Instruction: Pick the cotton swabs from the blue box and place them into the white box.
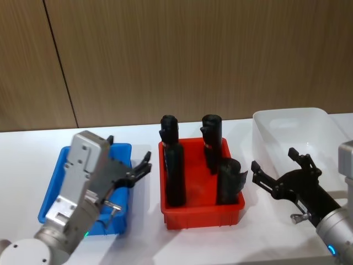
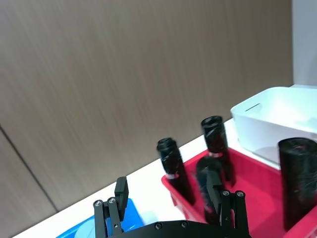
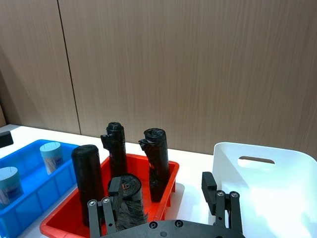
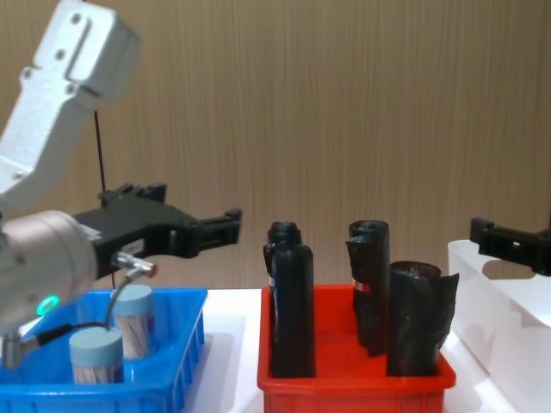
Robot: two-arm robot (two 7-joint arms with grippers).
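Two cotton swabs jars, one nearer and one behind it, stand upright in the blue box; they have clear bodies and pale lids. The right wrist view shows them too, jar and jar. My left gripper hovers open above the blue box, empty, and my left arm covers much of the box from above. My right gripper is open and empty in front of the white box, at its near left corner.
A red bin with four black rolls stands between the blue and white boxes. A wooden wall runs behind the white table.
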